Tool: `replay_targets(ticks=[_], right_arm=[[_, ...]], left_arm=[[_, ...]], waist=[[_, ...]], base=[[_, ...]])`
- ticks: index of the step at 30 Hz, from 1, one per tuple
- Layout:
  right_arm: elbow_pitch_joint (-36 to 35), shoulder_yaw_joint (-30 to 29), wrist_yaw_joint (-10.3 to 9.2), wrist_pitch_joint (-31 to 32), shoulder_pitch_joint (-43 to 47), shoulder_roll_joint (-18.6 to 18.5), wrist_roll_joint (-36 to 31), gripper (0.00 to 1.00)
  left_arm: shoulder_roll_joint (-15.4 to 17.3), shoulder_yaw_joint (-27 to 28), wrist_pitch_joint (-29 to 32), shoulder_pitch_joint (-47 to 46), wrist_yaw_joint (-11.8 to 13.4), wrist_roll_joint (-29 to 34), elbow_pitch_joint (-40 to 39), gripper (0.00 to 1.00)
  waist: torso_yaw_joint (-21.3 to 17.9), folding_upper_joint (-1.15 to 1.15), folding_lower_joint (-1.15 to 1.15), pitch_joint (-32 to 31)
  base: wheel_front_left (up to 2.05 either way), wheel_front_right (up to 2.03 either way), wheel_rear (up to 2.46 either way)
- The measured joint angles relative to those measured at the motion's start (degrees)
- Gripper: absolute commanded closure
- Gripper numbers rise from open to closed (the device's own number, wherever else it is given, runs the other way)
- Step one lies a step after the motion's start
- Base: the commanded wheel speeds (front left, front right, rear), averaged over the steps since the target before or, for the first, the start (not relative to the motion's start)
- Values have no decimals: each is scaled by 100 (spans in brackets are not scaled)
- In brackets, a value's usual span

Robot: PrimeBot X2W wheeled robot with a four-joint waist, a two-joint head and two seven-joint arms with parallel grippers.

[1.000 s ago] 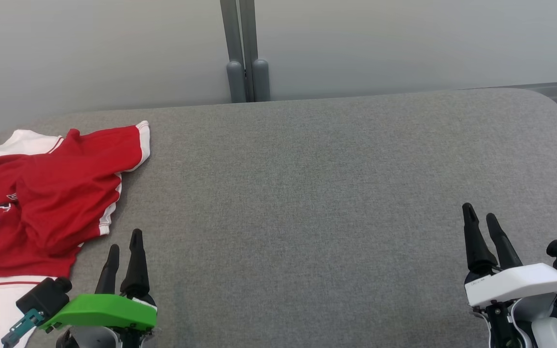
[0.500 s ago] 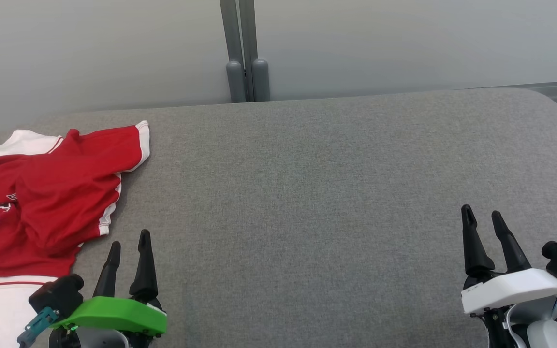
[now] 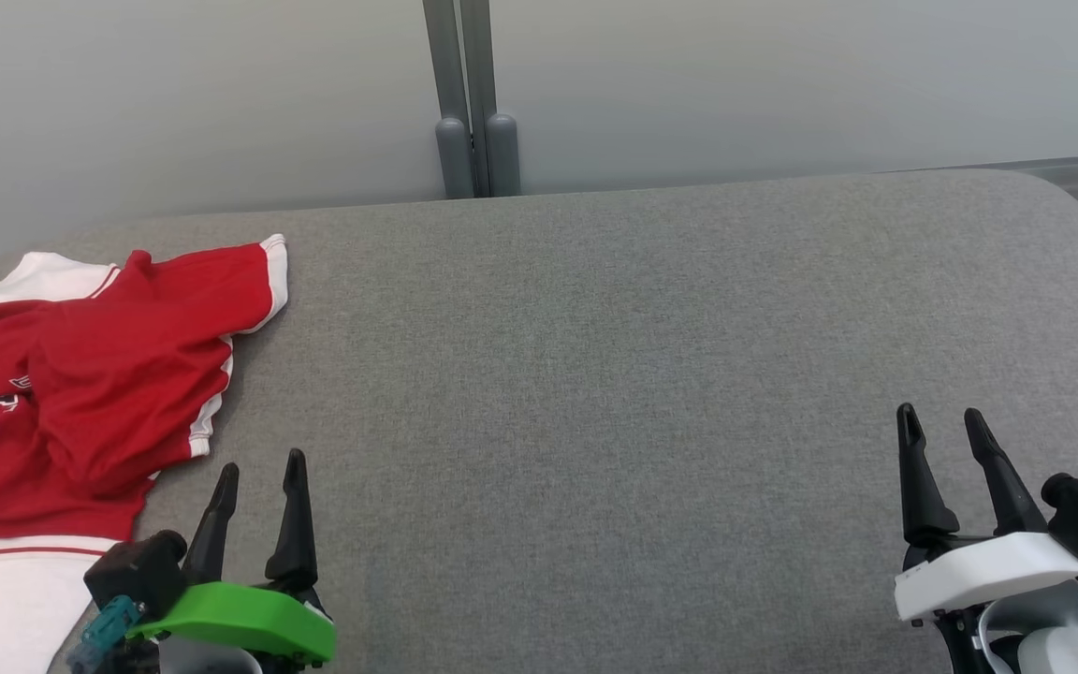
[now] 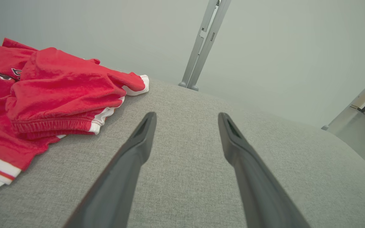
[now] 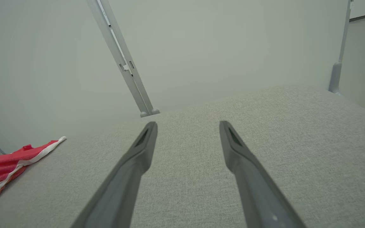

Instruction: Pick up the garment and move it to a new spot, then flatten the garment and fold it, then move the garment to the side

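Item: red garment [image 3: 80, 393] with white trim and dark lettering. It lies crumpled at the left end of the grey padded counter [image 3: 595, 374], at 9 o'clock in the head view, and part of it runs past the picture's edge.

Left gripper [image 3: 261, 462]: fingers [image 3: 294, 515] parted and empty. It stands just beside the cloth, which sits at 10 to 11 o'clock from it, and does not touch it.

Right gripper [image 3: 939, 413]: fingers likewise spread, carrying nothing. It is well apart from the cloth, at 4 o'clock in the head view, over bare counter.

Handling assessment: a light, limp knit with no stiffness. It is expected to sag and trail when lifted and to drag on the woven counter rather than slide. It is not fragile. A single pinch would bunch it further.

Recommended hold: the white-cuffed sleeve [image 3: 272, 271] at 1 to 2 o'clock of the heap and the ribbed hem [image 4: 52, 125] facing the left gripper are the thickest, best-defined edges. Pinch a raised fold there, not the flat middle. Two-point holds at opposite edges would suit the spreading.

Status: the pick-up has not begun.
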Motion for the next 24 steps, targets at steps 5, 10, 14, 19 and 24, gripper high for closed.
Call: replay_targets(ticks=[5,10,14,19,24], right_arm=[[0,-34,0,-67,29,0,-296,0],[1,-112,0,-136,37,8,-578,0],[15,-176,0,-186,55,19,-761,0],[23,-285,0,-254,64,44,-983,0],[60,-368,0,-303,102,82,-1099,0]], left_arm=[[9,-26,-70,61,-2,250,57,0],[13,-53,-142,68,-10,541,115,0],[14,-56,-192,68,-26,738,171,0],[12,-8,-248,68,-26,889,236,0],[3,42,-302,70,-53,958,326,0]], waist=[[-4,0,0,-7],[-8,0,0,-1],[-11,0,0,4],[-19,0,0,10],[-25,0,0,13]], base=[[0,0,0],[0,0,0],[0,0,0],[0,0,0],[0,0,0]])
